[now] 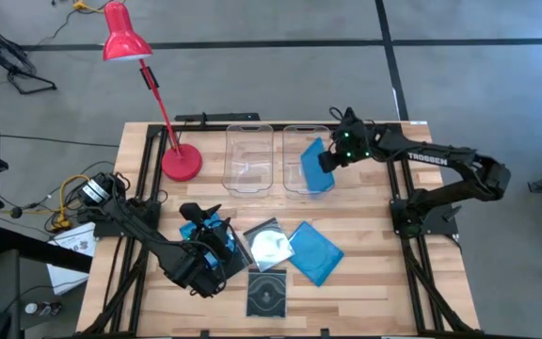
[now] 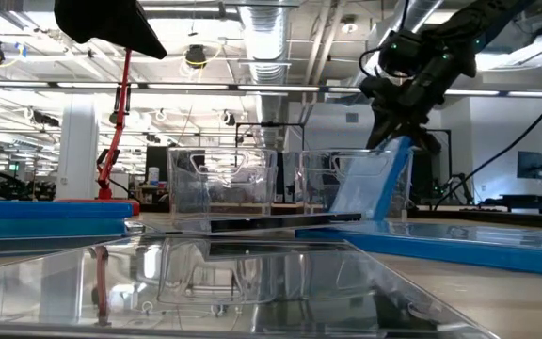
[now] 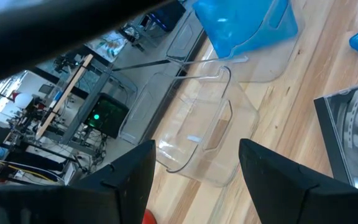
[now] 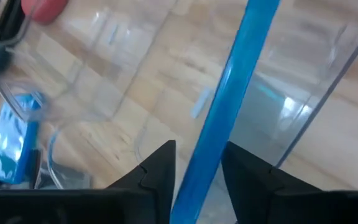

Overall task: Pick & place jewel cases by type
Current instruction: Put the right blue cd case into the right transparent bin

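Wooden slats form the table (image 1: 365, 282), which carries two clear bins, a red desk lamp (image 1: 125, 42) at far left, and the loose jewel cases. Nearest the front edge lies a dark grey case (image 1: 267, 294). Just beyond it sit a clear case showing a disc (image 1: 269, 245) and, to its right, a flat blue case (image 1: 315, 252). At near left, the left gripper (image 1: 216, 247) hovers high over another blue case (image 1: 196, 232); its fingers (image 3: 126, 180) stand wide apart with nothing between them. Farther back, the left bin (image 1: 249, 158) appears to hold nothing, while the right bin (image 1: 301, 184) receives a tilted blue case (image 1: 316, 165), its lower edge inside the bin and its upper edge between the fingers of the right gripper (image 1: 332, 158). In the right wrist view those fingers (image 4: 157, 171) flank the blue edge closely; whether they press on it cannot be told.

Step in hand, by judgement: depositing a blue case in the right bin. The next move calls for a full release and a clean lift clear of the bin wall, so the case settles flat.
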`<state>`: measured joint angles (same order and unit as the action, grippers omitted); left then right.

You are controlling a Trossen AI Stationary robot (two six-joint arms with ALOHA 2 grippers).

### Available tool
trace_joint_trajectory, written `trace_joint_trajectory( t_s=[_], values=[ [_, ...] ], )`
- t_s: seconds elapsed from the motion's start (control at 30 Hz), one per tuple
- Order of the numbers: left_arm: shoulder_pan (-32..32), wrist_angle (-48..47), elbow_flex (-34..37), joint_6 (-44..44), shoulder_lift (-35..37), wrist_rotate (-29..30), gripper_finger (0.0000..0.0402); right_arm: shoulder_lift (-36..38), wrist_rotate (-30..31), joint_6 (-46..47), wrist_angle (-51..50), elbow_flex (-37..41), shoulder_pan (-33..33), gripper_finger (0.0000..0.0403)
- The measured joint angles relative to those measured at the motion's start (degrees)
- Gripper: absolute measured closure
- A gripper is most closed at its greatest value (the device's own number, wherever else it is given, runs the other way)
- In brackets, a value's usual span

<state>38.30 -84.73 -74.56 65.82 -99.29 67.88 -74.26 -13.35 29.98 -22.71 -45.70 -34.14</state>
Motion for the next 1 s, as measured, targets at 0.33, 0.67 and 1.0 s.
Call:
trace_joint_trajectory(
  t_s=[0.33, 0.67, 1.0],
  values=[
    [0.0, 0.0, 0.0, 0.0, 0.0, 0.0, 0.0175, 0.0, 1.3, 0.4, -1.0, -1.6, 0.0, 0.0242],
    [0.0, 0.0, 0.0, 0.0, 0.0, 0.0, 0.0175, 0.0, 2.8, 0.1, -4.4, -1.6, 0.4, 0.0264],
    [0.0, 0.0, 0.0, 0.0, 0.0, 0.2, 0.0175, 0.0, 4.8, 0.0, -2.4, -1.6, 1.8, 0.0257]
  ],
)
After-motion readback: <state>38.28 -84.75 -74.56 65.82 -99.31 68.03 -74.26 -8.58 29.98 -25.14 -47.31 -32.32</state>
